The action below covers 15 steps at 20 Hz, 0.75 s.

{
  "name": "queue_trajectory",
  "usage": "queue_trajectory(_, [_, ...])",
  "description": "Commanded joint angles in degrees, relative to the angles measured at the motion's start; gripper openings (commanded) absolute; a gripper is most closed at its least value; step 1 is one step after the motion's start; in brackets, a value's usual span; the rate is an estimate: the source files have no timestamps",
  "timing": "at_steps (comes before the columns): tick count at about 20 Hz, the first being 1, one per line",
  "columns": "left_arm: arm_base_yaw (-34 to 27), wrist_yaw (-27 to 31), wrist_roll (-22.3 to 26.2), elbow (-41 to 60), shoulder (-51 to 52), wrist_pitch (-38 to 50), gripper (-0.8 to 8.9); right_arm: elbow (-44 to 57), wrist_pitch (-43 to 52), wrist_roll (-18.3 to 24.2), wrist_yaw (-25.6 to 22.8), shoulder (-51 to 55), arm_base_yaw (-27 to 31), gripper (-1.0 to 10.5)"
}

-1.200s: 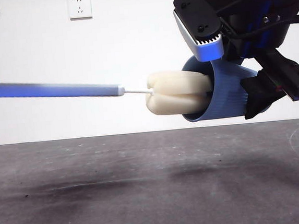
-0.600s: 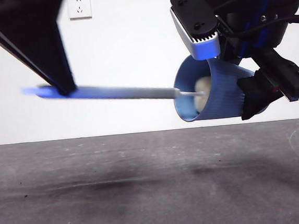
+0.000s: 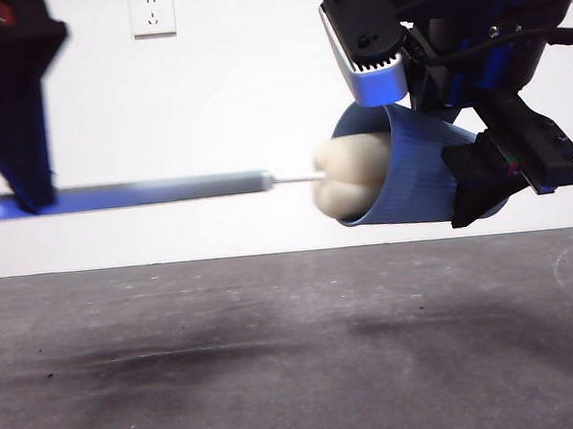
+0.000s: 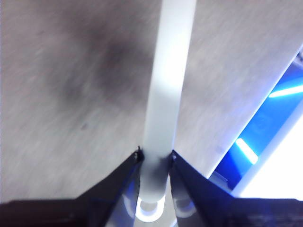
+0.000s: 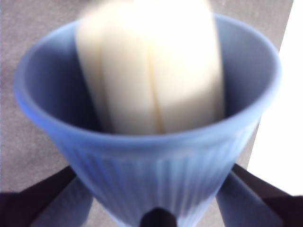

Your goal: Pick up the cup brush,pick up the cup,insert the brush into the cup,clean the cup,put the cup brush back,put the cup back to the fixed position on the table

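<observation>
I see the right pincer (image 3: 484, 182) clamped on the ribbed blue cup (image 3: 414, 178), tipped sideways above the matte bench (image 3: 279, 356). My left pincer (image 4: 156, 158) grips the cup brush (image 3: 164, 191) by its slim grey handle, lobed cream sponge half inside the rim.

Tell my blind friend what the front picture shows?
A gripper holds a blue cup sideways in the air, with the cream sponge of a cup brush partly inside. Another gripper holds the brush's handle, above the table.
</observation>
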State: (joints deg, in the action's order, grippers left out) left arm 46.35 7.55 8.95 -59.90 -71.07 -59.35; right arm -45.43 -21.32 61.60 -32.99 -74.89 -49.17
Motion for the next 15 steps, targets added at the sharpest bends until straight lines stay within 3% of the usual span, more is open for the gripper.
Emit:
queue_trajectory(1, [-2.3,1.6,-2.4,0.2,3.4,-2.1,-0.08,-0.2,-0.2,-2.0,0.0,-0.3,-0.2,-0.1])
queue_trajectory(5, [-5.9,3.6,-2.9,0.2,8.4,-6.0,-0.08,-0.2,-0.2,-5.9,0.0,-0.3,-0.2,-0.1])
queue_trajectory(10, [-8.6,3.4,-3.6,0.2,11.6,-6.8,-0.08,-0.2,-0.1,-16.7,-0.1,0.0,-0.2,-0.1])
queue_trajectory(12, [-9.0,3.2,-5.8,0.3,11.6,-5.9,-0.08,-0.2,0.1,-25.2,-0.1,0.2,-0.2,-0.1])
queue_trajectory(15, [-9.1,2.9,-10.9,1.0,11.6,0.0,-0.09,-0.2,0.1,-41.9,0.2,1.6,-0.1,-0.1])
